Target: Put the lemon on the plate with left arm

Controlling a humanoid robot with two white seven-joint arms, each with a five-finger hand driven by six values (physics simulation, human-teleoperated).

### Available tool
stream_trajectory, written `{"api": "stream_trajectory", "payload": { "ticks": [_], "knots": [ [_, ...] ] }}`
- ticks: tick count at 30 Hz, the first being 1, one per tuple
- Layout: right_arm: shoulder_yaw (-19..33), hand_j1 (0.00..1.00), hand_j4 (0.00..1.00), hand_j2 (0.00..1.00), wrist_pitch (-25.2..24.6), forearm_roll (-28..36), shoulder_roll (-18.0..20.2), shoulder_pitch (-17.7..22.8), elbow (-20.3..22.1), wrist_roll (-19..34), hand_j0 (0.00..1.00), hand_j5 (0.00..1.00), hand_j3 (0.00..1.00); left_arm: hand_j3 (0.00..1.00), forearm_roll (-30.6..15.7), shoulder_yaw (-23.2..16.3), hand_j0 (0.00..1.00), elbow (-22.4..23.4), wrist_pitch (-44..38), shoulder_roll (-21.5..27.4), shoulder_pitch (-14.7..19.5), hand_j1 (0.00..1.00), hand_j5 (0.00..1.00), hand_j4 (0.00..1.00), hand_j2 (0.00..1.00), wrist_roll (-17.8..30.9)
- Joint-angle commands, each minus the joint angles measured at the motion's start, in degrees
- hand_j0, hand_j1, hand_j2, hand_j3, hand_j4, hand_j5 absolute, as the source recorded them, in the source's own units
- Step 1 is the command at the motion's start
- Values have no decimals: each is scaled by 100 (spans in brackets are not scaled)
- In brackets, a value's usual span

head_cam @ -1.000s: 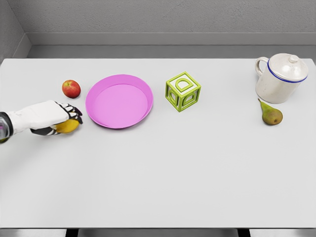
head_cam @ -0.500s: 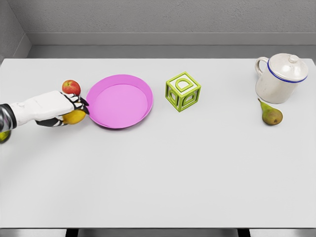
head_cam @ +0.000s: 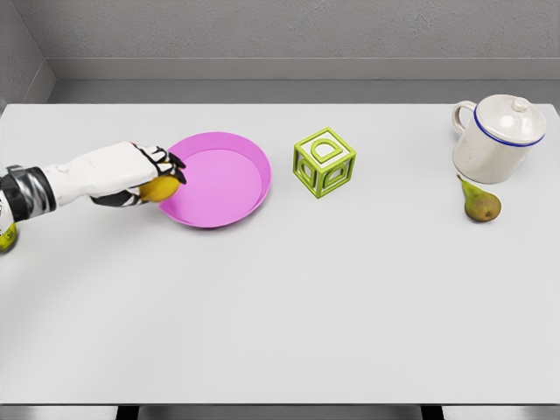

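The lemon sits in the grasp of the left robot hand, over the left rim of the plate, with only its yellow lower side showing beneath the fingers. The fingers are curled over the top of the fruit, dark at the joints and white along the segments. Whether the lemon touches the rim or hangs clear of it cannot be told from this view. The white forearm runs from the hand back to the left edge of the counter, where a dark band circles the wrist joint.

The plate is a shallow pink dish with a raised rim, lying flat in the far left part of the counter. Just to its right, apart from it, stands a green block, an open-framed cube with pale faces, turned so that one corner faces the near edge.

Near the far right corner stands a jug, cream with a blue line under its lid, its handle toward the left. A pear lies just in front of it toward the near edge, green-brown, its stem pointing up and to the left. The pear and the jug are well apart from the plate and the block.
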State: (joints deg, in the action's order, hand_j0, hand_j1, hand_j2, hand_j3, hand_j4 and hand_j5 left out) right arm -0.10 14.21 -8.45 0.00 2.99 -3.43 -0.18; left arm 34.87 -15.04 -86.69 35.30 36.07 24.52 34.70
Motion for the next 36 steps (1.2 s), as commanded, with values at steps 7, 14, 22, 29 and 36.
{"api": "stream_trajectory", "payload": {
  "ticks": [7, 14, 22, 29, 36],
  "knots": [
    [1, 100, 100, 100, -6, 1, 0, 0, 1, 1, 100, 100, 100, 51, -33, -131, 51, 21, -30, -381, 158, 51, 51, 51, 51, 30],
    [1, 100, 100, 100, 3, 1, 0, 0, 1, 1, 100, 100, 100, 51, 222, -166, 51, 170, -30, -785, 316, 51, 51, 51, 51, 30],
    [1, 100, 100, 100, 3, 1, 0, 0, 1, 1, 100, 100, 100, 100, 195, -105, 100, 117, -30, -768, 334, 100, 100, 100, 100, 30],
    [1, 100, 100, 100, 3, 1, 0, 9, 1, 1, 100, 100, 100, 100, -630, -184, 100, -225, -30, -391, 255, 100, 100, 100, 100, 30],
    [1, 100, 100, 100, -6, 1, 0, 0, 1, 1, 100, 100, 100, 100, -2151, -219, 100, -472, -30, 1482, -35, 100, 100, 100, 100, 30]
  ]
}}
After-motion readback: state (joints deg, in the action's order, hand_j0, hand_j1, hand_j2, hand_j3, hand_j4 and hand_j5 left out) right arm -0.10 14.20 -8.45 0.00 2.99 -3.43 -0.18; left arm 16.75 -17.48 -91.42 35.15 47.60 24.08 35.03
